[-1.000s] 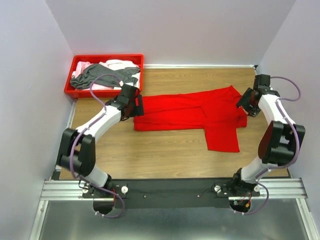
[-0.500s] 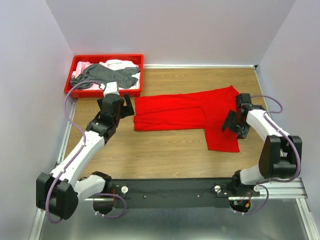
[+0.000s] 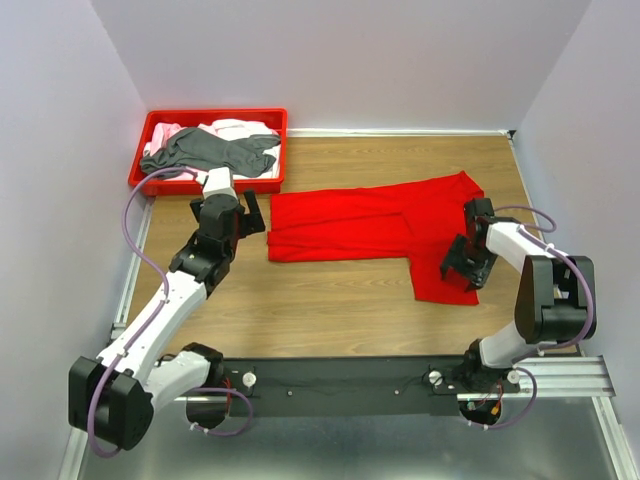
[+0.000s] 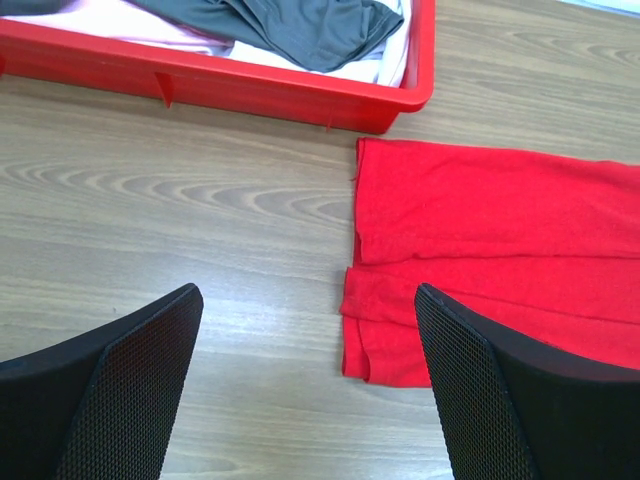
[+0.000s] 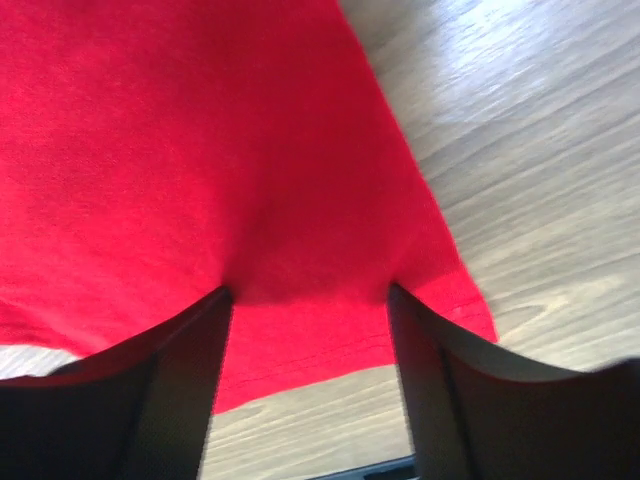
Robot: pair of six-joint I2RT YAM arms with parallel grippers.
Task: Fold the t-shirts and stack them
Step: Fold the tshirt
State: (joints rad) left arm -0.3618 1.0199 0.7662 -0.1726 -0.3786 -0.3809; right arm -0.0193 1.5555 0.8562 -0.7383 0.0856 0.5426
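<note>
Swinging in from the right edge within the last second, settled the right jaws, spread wide, onto the near flap of the bright red soft cloth t-shirt (image 3: 350, 225) lying part-folded on the wooden bench (image 3: 330, 300); nothing clamped yet. Drew the left jaws back off its left edge, gaping and empty, near the rigid red plastic tray (image 4: 250, 88) of unfolded shirts. Seemingly readied another fold

Glossy white shells cover the links of the left arm (image 3: 160, 305) and the right arm (image 3: 515, 240), broken up by chunky black joint housings (image 3: 550, 300). A thin lilac cable (image 3: 125, 222) runs along each arm. The left end effector (image 4: 307, 295) has two matt black fingers (image 4: 135, 395) faced with fine mesh-textured pads. The right end effector (image 5: 305, 295) shows plain, dark, smooth-edged fingers.
</note>
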